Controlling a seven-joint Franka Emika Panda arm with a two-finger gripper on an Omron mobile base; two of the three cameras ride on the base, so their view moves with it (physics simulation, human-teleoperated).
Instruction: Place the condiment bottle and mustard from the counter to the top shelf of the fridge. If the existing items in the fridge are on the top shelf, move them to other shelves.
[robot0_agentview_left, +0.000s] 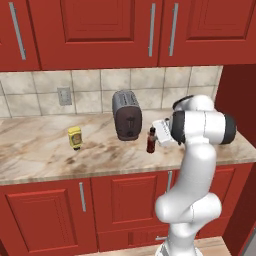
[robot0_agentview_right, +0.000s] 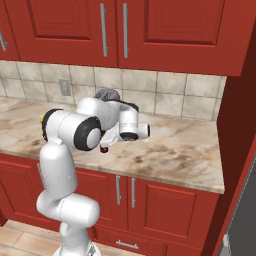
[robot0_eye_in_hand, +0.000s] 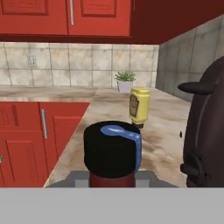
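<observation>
The gripper (robot0_agentview_left: 156, 136) reaches in sideways at the condiment bottle (robot0_agentview_left: 151, 140), and its jaws are clenched on the bottle's upper part. In the left base view the white hand meets the bottle from the right, just below the small black cap. In the hand view the bottle's top (robot0_eye_in_hand: 112, 148) sits dead centre and very close, a dark round shape with a blue highlight over a dark red body. The finger tips themselves are hidden behind it, so the exact contact points cannot be made out. The bottle stands upright on the table (robot0_agentview_left: 40, 155), its base on the marbled stone near the front edge.

The toaster (robot0_agentview_left: 126, 115) stands just behind and to the left of the bottle, close to it but apart; it appears as a dark bulk (robot0_eye_in_hand: 205, 131) at the right edge of the hand view. The mustard (robot0_agentview_left: 75, 137) stands upright on the table well to the left of the toaster, nearer the front than the wall. In the hand view it shows as a yellow container (robot0_eye_in_hand: 139, 106) beyond the bottle. A small potted plant (robot0_eye_in_hand: 125, 80) sits against the tiled wall on a farther stretch of worktop. Whether either container holds anything cannot be seen. In the right base view the arm covers most of the bottle; only a dark red bit (robot0_agentview_right: 104, 148) shows beneath the hand.
</observation>
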